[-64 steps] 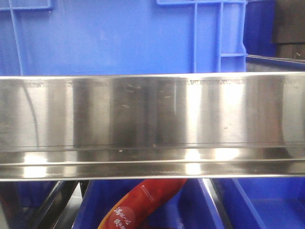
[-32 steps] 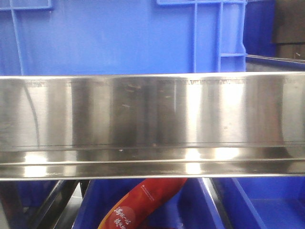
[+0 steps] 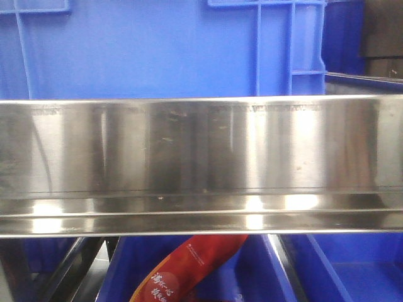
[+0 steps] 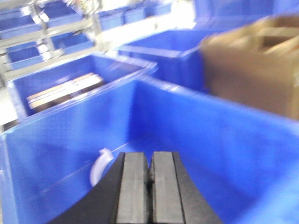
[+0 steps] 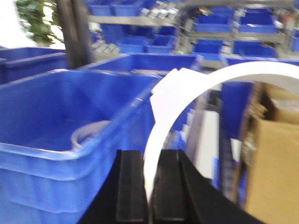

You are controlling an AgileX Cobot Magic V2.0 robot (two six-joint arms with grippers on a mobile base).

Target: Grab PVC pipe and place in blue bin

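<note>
A curved white PVC pipe (image 5: 177,107) is clamped between the black fingers of the right gripper (image 5: 149,196). It arcs up and over to the right, in the air, just to the right of a large blue bin (image 5: 56,158) and not inside it. A second curved pipe piece (image 5: 86,130) lies on that bin's floor, so the right wrist view shows two pieces: one held, one in the bin.

The left gripper (image 4: 150,186) is clenched, pads pressed together with nothing between them. It hangs over the inside of a blue bin, where one pale curved piece (image 4: 99,165) rests near the wall. The left wrist view is blurred.

Around the bins, each wrist view shows one brown cardboard box (image 4: 252,70), on the right. Metal shelves (image 5: 210,23) at the back hold many small blue bins, too many to count. A green plant (image 5: 35,21) stands at far left.

The front camera is filled by one brushed steel rail (image 3: 201,151), with a blue crate (image 3: 145,47) above and one red packet (image 3: 182,267) below it.
</note>
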